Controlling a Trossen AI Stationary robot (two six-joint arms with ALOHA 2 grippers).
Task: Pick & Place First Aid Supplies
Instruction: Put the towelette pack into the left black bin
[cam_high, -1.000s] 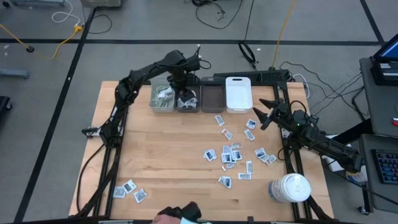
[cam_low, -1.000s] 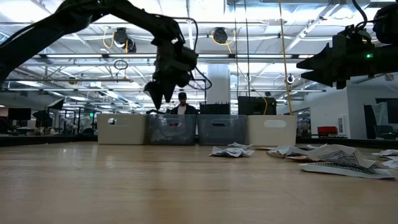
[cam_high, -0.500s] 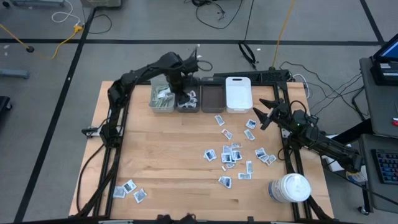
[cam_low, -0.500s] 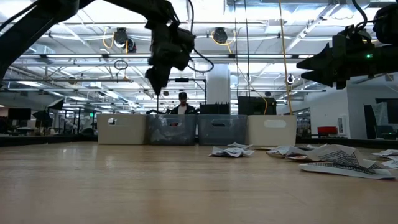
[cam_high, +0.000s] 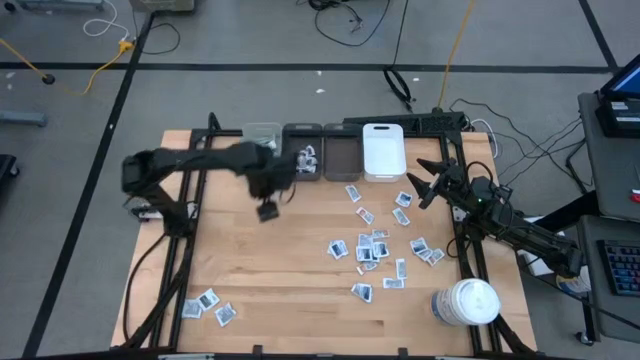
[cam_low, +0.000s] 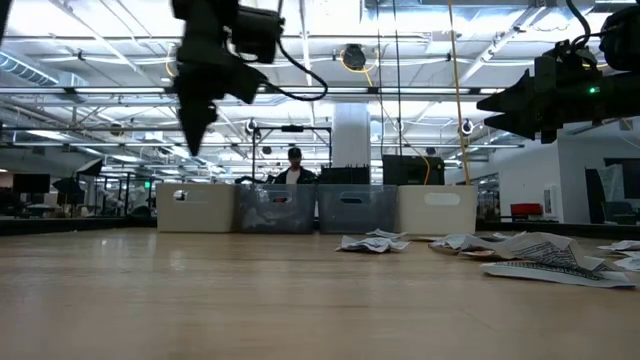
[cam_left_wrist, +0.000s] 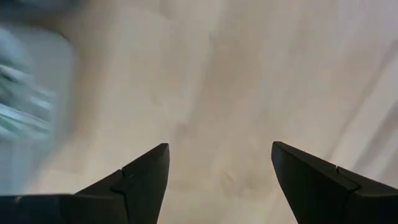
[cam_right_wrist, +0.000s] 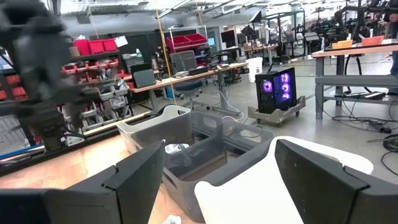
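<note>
Fingers of the left gripper (cam_left_wrist: 219, 180) are hanging apart and empty over bare table (cam_high: 270, 300), seemingly heading for loose sachets (cam_high: 365, 248); right gripper (cam_high: 425, 180) is waiting, spread.

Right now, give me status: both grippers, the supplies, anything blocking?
Left gripper open, empty, above bare table in front of the bins. Right gripper open, empty, hovering at the right edge. Sachets scattered mid-table, three more front-left. Nothing in the way.
</note>
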